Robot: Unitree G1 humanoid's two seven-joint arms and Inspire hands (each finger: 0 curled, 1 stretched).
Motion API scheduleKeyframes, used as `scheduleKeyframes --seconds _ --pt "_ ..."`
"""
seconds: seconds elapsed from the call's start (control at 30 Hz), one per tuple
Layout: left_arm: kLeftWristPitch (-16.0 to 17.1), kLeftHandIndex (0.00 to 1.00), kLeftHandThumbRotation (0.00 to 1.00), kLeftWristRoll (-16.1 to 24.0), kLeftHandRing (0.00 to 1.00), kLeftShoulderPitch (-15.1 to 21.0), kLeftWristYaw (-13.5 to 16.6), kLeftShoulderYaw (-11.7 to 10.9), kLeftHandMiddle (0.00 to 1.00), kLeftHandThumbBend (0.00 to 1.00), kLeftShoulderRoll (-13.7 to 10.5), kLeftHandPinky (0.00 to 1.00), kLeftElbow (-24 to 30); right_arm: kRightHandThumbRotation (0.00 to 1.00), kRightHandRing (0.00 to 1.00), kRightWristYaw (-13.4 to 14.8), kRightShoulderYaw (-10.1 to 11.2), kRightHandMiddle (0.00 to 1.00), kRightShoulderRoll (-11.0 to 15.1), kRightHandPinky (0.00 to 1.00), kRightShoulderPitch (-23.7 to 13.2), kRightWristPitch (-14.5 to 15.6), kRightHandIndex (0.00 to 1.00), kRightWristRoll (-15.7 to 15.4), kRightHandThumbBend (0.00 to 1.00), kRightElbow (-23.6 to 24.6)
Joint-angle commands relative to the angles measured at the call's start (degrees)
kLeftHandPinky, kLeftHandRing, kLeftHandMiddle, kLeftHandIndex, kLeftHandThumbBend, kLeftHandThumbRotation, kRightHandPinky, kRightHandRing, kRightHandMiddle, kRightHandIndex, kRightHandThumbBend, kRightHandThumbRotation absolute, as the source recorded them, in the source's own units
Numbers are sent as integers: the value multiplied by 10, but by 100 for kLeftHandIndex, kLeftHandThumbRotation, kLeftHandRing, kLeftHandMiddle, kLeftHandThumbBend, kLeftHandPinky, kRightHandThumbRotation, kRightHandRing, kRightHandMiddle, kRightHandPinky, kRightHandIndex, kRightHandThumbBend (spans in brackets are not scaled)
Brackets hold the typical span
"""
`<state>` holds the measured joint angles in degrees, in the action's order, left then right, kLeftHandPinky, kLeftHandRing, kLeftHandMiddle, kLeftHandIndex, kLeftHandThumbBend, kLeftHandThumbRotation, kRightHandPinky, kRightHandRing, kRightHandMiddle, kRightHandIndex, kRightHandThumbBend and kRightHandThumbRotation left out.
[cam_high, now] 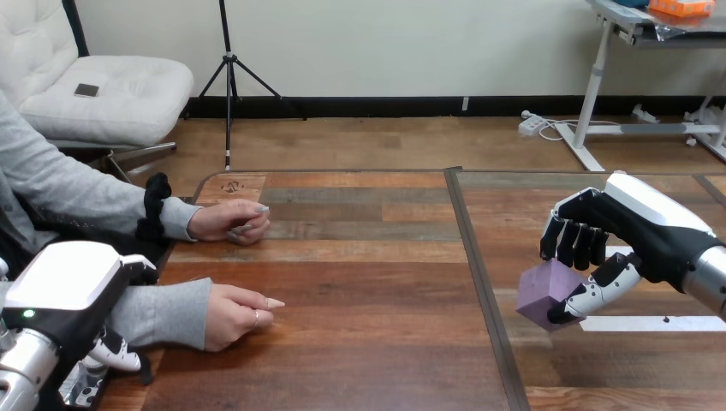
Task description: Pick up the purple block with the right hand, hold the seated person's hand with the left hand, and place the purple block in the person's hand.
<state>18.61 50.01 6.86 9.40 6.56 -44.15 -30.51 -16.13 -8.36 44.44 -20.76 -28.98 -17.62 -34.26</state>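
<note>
**Purple block gripped at the right of the bench, well apart from the person's curled hands at the left**

Nearest the camera, at lower left, the left robot hand (64,287) sits over the grey sleeve of the person's nearer arm. Its white back faces up. Its fingers are still partly open, but I cannot tell whether it touches the sleeve. It is over the forearm rather than the hand, so the hold the task asks for does not look made yet.

Just beyond it, the person's nearer hand (235,317) rests on the bench (368,342), loosely curled, with no open palm showing. A block set down on a hand in that position would likely roll off onto the wood.

Across a dark seam in the bench, at the right, the right robot hand (633,231) is clamped on the purple block (548,291), fingers over the top and thumb under the near side. The grip looks to catch one end of the block, leaving most of it jutting out to the left. On the long carry across, the block could twist or slip free. It is clear of the bench. A white strip (651,324) lies on the wood just beside it.

Farther back, the person's farther hand (231,221) lies on the bench with its fingers folded in. Which of the two hands is meant to receive the block is unclear.
</note>
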Motion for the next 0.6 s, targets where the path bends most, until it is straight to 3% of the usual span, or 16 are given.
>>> scheduleKeyframes --seconds 0.0,0.37,0.57 --pt "1 68 7 0 64 48 29 26 68 100 10 57 -43 0 38 11 26 41 -12 36 -36 -9 41 19 92 7" --pt "26 64 1 -20 58 69 74 49 63 100 26 51 -99 0 38 10 24 41 -7 36 -35 -14 41 20 91 6" --pt "16 62 0 -21 58 75 92 60 62 100 36 50 -111 0 38 9 25 41 -6 36 -35 -15 41 20 91 7"
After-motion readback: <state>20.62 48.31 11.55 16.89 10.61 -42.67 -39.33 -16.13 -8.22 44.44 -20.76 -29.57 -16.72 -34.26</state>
